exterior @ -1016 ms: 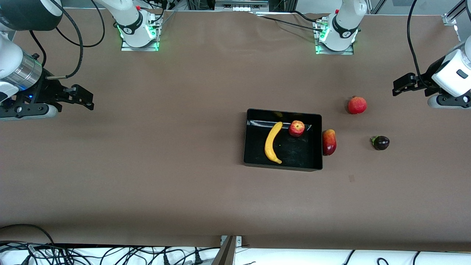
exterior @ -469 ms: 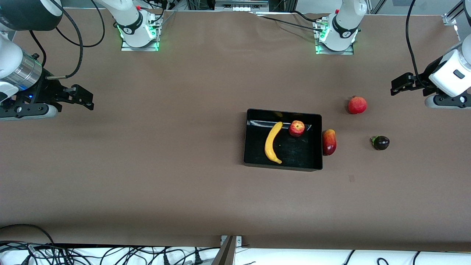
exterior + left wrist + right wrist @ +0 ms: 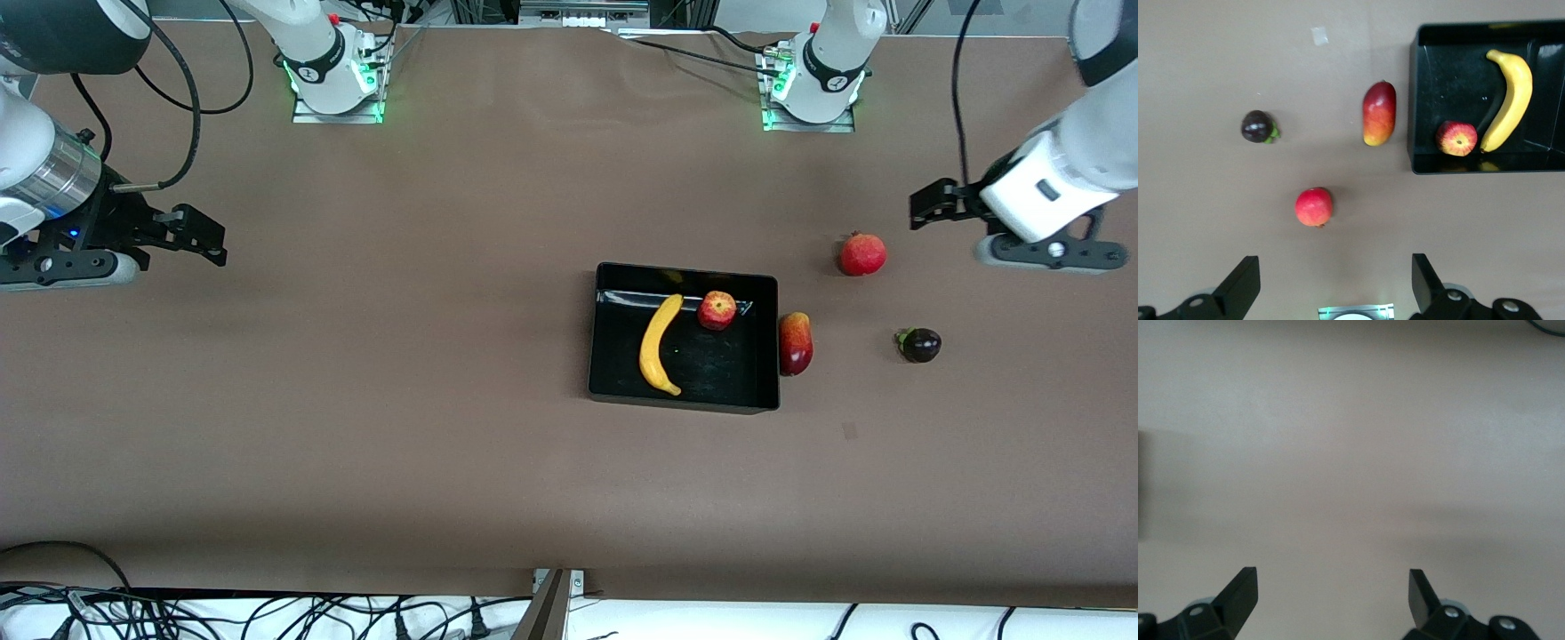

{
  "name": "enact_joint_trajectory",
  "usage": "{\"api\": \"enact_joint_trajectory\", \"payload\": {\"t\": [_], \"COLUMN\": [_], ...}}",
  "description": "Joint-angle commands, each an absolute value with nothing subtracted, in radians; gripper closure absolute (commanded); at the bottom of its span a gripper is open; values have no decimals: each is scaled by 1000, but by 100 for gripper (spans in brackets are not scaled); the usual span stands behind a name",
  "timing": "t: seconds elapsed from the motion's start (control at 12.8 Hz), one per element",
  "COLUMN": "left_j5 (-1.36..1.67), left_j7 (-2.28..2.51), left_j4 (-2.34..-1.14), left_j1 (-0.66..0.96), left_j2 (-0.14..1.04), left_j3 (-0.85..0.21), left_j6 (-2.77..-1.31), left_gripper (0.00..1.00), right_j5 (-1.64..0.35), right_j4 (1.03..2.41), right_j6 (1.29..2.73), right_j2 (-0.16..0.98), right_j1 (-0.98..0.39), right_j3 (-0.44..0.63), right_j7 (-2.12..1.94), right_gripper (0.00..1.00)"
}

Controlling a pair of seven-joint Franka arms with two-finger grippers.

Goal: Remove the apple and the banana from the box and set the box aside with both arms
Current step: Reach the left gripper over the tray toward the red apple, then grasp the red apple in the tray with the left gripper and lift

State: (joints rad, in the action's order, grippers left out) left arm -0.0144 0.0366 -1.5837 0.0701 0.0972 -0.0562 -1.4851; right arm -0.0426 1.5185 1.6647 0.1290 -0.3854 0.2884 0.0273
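Black box (image 3: 683, 400) mid-table, holding banana (image 3: 659, 345) and apple (image 3: 717, 310) | left gripper (image 3: 925, 209) empty, fingers spread, over table near pomegranate (image 3: 861, 254) | right gripper (image 3: 200, 236) empty, fingers spread, waiting at its end

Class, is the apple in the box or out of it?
In. The apple lies on the box's floor beside the banana, inside its walls.

Even overhead light, soft shadows, pale glare on glossy black box (image 3: 683, 338), right wrist view washed-out.
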Motion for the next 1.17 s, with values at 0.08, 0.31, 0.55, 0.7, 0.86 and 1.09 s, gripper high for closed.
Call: {"api": "enact_joint_trajectory", "payload": {"t": [0.08, 0.31, 0.55, 0.7, 0.86, 1.09], "left_j5": [-12, -15, -18, -18, -29, -113], "left_j7": [158, 317, 409, 420, 472, 573], "left_j4": [-1568, -1580, -1716, -1886, -1975, -2032], "left_j1": [170, 280, 334, 339, 368, 391], "left_j2": [236, 339, 365, 348, 363, 397], "left_j3": [-78, -78, -77, -78, -77, -78], "left_j6": [-1546, -1636, -1863, -2110, -2254, -2358], "left_gripper": [0, 0, 0, 0, 0, 0], "right_j5": [-43, -43, -43, -43, -43, -44], "right_j4": [1500, 1500, 1500, 1500, 1500, 1500], "right_j6": [1658, 1658, 1658, 1658, 1658, 1658], "right_j2": [133, 133, 133, 133, 133, 133], "right_j1": [-387, -387, -385, -385, -385, -385], "right_j3": [290, 291, 291, 291, 291, 291], "right_j7": [35, 35, 31, 35, 35, 35], "right_gripper": [0, 0, 0, 0, 0, 0]}}
